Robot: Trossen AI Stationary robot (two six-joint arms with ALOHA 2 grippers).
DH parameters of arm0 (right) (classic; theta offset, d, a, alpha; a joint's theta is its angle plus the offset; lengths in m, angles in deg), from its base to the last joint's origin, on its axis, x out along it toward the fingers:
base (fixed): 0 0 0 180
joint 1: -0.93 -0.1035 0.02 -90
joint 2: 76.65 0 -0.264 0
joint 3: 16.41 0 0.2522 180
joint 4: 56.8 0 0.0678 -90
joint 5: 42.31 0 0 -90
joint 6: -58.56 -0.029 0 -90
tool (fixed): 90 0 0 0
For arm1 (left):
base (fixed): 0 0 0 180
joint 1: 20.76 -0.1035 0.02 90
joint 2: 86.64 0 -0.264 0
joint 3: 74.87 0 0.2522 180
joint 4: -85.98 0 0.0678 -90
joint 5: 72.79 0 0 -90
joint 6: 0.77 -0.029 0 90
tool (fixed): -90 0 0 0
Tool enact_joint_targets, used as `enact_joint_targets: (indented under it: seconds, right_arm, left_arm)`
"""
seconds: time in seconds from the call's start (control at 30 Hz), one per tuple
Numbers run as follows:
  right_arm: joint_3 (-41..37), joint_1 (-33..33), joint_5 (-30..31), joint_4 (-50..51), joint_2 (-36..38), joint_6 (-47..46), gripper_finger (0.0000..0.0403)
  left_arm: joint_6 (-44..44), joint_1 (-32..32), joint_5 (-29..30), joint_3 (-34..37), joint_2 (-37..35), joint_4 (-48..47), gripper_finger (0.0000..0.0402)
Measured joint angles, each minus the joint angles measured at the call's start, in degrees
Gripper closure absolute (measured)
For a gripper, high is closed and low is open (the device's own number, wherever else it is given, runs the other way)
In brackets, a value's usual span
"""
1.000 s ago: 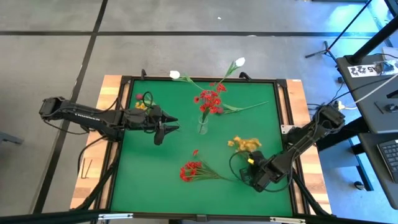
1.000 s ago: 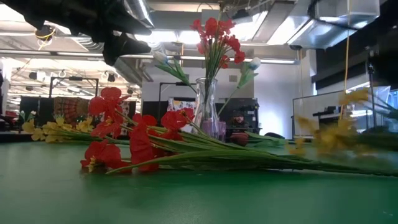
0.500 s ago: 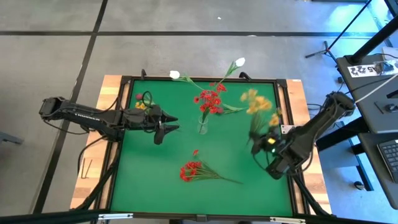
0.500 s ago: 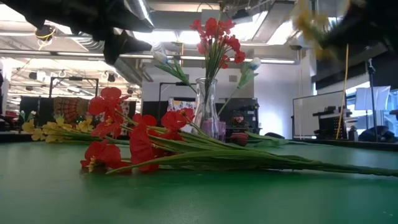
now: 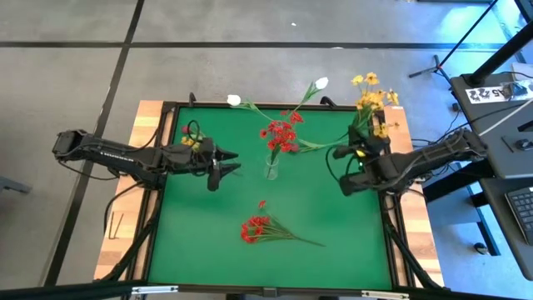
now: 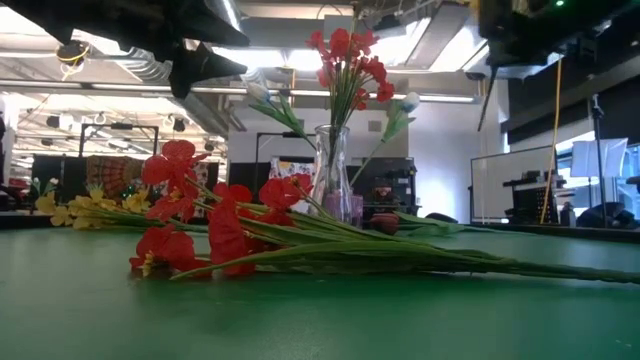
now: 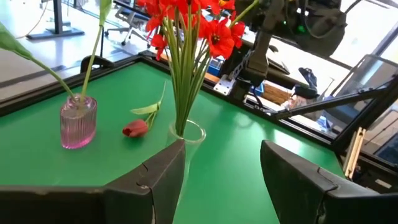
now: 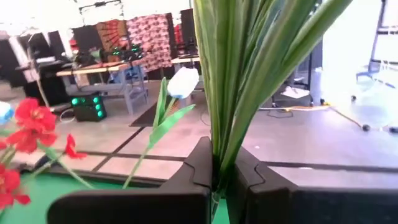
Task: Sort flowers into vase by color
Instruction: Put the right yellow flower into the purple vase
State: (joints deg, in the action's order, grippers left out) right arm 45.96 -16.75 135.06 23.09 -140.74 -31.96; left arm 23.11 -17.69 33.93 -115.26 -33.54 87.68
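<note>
At three o'clock on the green table our right gripper hangs over the mat's edge, fingers pinched tight on the stems of the yellow flowers, whose heads lean out past the table's one-o'clock corner. In the right wrist view the green stems rise straight from between the closed fingers.

Near the centre stands the clear vase with red flowers in it. The left wrist view shows a second, pink ribbed vase holding a thin green stem, with a small dark pink bud lying on the mat between the two vases. Two white tulip buds reach out past the twelve-o'clock rim. A loose bunch of red flowers lies on the mat toward six o'clock, and another small yellow and pink cluster sits near ten o'clock.

Our left gripper waits at nine o'clock of the clear vase, fingers half open and holding nothing.

We judge the step in hand to be carrying the yellow bunch to its place. The next move calls for carrying the stems across and lining their ends over the chosen vase mouth; which vase takes yellow we cannot tell. The long stems may sway, so a slow descent seems wise.
</note>
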Motion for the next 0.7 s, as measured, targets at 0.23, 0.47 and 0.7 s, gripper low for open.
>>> enact_joint_targets:
  seconds: [0.23,0.47,0.7]
  right_arm:
    - [0.49,0.02,-0.6,-28.0,-3.91,21.4,0.0392]
    - [0.49,2.37,-15.48,-73.51,-11.29,71.34,0.0392]
    - [0.49,9.55,-37.99,-103.35,-9.56,110.54,0.0392]
  left_arm:
    - [-0.52,-0.07,0.95,0.0,0.0,2.04,0.0198]
    - [-2.89,-0.07,2.17,0.0,0.0,2.4,0.0198]
    - [-3.04,-0.07,2.2,0.0,0.0,2.4,0.0198]
